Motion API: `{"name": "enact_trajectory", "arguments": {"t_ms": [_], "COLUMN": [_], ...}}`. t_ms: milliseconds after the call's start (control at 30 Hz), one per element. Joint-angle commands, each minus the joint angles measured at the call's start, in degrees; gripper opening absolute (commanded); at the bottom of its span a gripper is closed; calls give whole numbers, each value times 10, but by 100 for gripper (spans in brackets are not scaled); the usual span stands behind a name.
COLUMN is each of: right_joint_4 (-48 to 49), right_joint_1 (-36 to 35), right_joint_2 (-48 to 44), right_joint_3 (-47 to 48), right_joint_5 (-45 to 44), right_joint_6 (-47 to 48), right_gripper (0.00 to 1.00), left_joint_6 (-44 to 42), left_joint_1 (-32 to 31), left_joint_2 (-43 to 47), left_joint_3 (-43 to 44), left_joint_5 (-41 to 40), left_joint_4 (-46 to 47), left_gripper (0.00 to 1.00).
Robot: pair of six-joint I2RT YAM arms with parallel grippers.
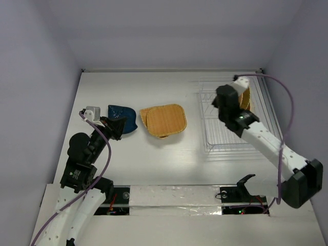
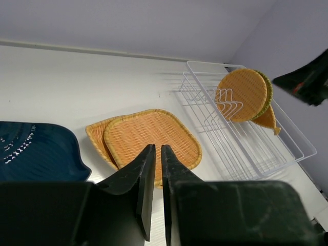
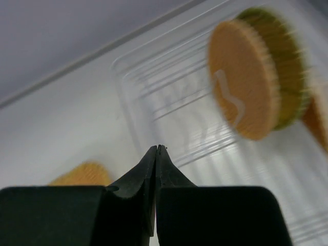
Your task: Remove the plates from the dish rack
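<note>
The right tool (image 3: 156, 148) (pinched together, holding nothing) hangs over the white wire dish rack (image 1: 220, 136), where the round woven orange plate (image 3: 246, 87) stands, so it should open and grab that next.

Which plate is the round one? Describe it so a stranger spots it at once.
Find the white wire rack on the table's right side. At its far end three plates stand upright. The round plate is the woven disc with an orange rim, nearest the table's middle; the plate behind it is green, and the third shows a pointed tip.
</note>
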State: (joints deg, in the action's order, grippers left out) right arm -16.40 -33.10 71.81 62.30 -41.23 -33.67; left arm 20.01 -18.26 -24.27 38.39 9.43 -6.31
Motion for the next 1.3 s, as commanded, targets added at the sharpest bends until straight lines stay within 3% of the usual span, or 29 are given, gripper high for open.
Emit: {"name": "enact_trajectory", "arguments": {"t_ms": [0,33,67,133,200,467,833,967,1100,1267], "right_joint_4": [8,3,11,18,23,57,47,47,36,35], "right_joint_1": [105,125,158,190,228,294,301,296,283,251], "right_joint_2": [-60,-62,-63,-55,-36,61,140,132,128,121], "right_joint_3": [-32,-32,-32,-32,-29,-7,24,19,23,21], "right_joint_5": [32,60,88,119,142,178,158,143,132,86], "right_joint_6": [79,84,98,113,124,152,172,184,202,220], "right_gripper": [4,12,30,44,49,50,38,19,6,0], "left_joint_6": [-1,0,0,-1,-1,-4,-4,-4,-4,-3], "left_joint_1": [2,2,2,2,2,2,2,2,2,2], "left_joint_2": [8,8,7,7,9,10,12,12,13,12], "left_joint_3": [5,5,5,5,5,6,6,6,5,5], "left_joint_5": [-4,-3,0,1,1,-1,1,2,2,2], "left_joint_4": [20,21,22,22,21,22,23,24,24,26], "left_gripper": [8,10,19,24,27,37,39,39,40,40]}}
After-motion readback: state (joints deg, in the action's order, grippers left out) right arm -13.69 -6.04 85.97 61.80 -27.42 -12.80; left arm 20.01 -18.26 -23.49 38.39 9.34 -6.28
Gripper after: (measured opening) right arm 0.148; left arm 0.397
